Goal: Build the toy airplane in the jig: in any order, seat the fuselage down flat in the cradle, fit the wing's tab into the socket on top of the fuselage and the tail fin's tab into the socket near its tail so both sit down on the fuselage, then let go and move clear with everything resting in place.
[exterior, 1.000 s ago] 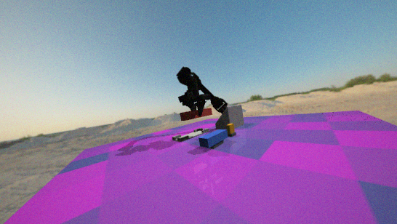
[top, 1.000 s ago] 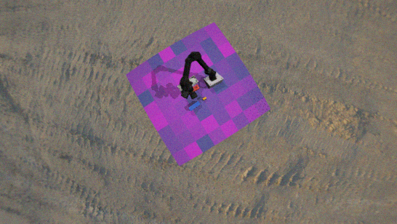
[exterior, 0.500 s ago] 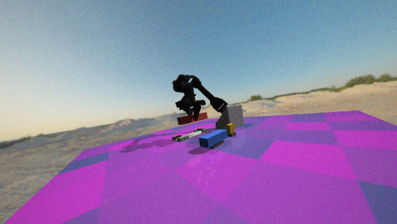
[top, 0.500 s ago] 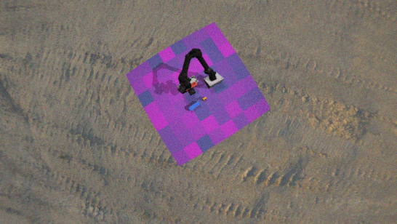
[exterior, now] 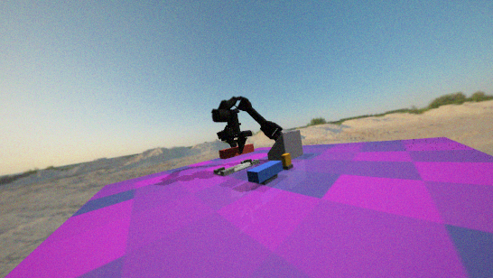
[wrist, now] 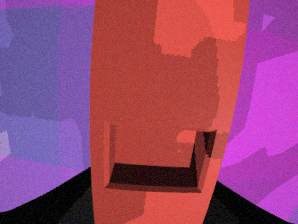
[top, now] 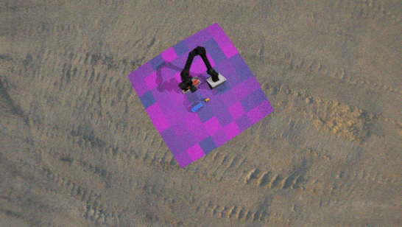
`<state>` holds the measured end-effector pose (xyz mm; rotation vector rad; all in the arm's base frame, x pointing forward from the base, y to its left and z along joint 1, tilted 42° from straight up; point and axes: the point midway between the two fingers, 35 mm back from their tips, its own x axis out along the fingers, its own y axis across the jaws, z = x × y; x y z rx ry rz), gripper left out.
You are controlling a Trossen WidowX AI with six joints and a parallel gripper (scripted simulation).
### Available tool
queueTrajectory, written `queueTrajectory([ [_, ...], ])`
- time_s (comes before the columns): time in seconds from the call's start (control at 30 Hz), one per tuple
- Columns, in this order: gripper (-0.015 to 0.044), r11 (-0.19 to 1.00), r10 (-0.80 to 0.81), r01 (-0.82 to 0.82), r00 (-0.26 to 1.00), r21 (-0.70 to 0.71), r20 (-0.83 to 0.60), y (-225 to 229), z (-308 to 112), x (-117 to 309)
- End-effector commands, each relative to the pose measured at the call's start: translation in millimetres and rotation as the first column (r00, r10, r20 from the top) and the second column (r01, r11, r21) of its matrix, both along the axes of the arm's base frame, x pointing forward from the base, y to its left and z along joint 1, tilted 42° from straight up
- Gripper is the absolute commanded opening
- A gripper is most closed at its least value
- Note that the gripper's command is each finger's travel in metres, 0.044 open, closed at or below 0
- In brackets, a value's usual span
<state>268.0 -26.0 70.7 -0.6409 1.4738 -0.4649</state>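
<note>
My gripper (exterior: 240,151) (wrist: 148,171) is shut on the red fuselage (top: 196,82) (exterior: 227,153) (wrist: 162,90), gripping it across its sides near a rectangular socket. The fuselage looks about level and hangs above the pale grey cradle (exterior: 236,168), with a gap between them. In the top view the arm hides much of the fuselage and cradle. The blue wing (top: 196,107) (exterior: 266,171) lies apart from the cradle, raised a little over something dark. The small yellow tail fin (top: 207,99) (exterior: 286,159) stands near one end of the wing.
The arm's base stands on a pale block (top: 221,82) (exterior: 293,143), beyond the wing and tail fin in the exterior view. A purple and blue checkered table top (top: 184,129) (exterior: 271,203) lies under everything, with sandy ground around it.
</note>
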Motion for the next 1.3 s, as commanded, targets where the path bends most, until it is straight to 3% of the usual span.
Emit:
queueTrajectory([
  [0.0, 0.0000, 1.000, 0.009, -0.009, 1.000, -0.010, -0.002, -12, 4, -3],
  [0.13, 0.0000, 1.000, 0.011, -0.011, 1.000, -0.016, -0.006, -20, 5, -6],
  [0.4, 0.0196, 1.000, 0.011, -0.011, 1.000, -0.016, -0.006, -20, 5, -6],
  [1.27, 0.0196, 1.000, 0.011, -0.011, 1.000, -0.015, -0.005, -34, -10, -4],
])
